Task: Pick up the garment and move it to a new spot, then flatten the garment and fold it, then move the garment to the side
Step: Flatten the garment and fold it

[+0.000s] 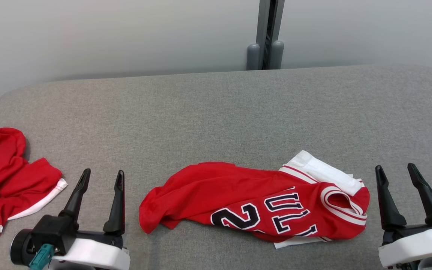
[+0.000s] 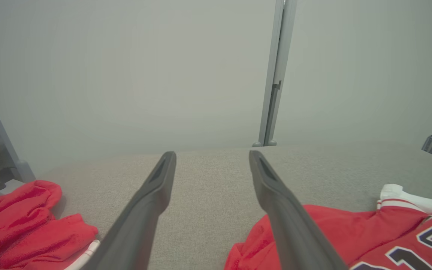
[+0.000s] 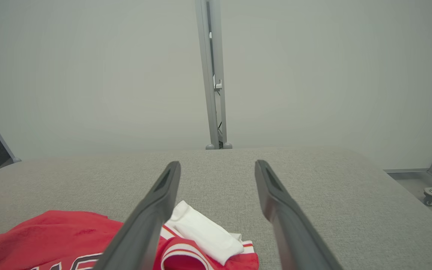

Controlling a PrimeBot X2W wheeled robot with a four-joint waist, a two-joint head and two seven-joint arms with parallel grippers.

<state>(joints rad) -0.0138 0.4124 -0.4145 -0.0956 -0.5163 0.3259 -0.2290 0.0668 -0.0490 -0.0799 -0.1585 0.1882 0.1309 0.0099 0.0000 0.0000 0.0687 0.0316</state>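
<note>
The crumpled red jersey (image 1: 253,195) lies between the left gripper (image 1: 103,172) and the right gripper (image 1: 395,167). Both stand released and empty, probably placed so to take it from two sides

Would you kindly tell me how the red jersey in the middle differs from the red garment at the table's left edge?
The jersey bears black, white-edged numbers and letters; the left garment shows none. The jersey lies stretched sideways; the left garment is bunched in a heap. Both are red with white trim, crumpled on the table.
</note>
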